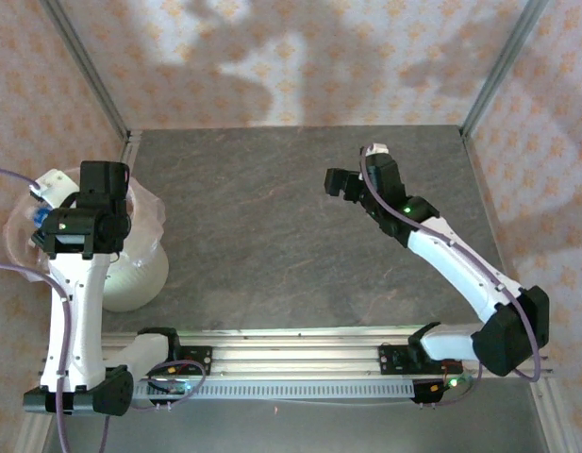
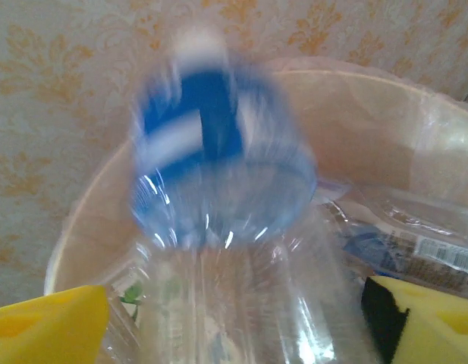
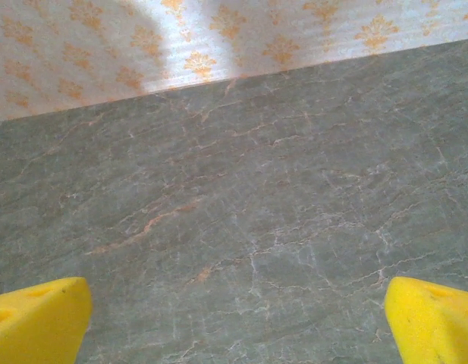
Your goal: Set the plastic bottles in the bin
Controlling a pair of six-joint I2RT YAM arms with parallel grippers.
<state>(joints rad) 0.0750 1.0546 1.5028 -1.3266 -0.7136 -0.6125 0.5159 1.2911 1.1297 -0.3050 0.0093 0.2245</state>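
**Overhead view:** the lined white bin [image 1: 144,274] stands at the left edge of the bench [image 1: 272,236], with the left arm above it. The right gripper [image 1: 342,182] hangs over the bench's right half.

**Left wrist view:** the left gripper [image 2: 234,311] is released, fingers spread. A blurred clear bottle [image 2: 218,152] with a blue label sits between them, over the bin's mouth. Further bottles [image 2: 416,246] lie inside.

**Right wrist view:** jaws wide apart above the grey bench surface, grasping nothing.

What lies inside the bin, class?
Inside the bin, a blurred blue-labelled bottle is uppermost, with a barcode-labelled bottle to its right. They cover the bin's bottom, so what lies beneath cannot be seen.
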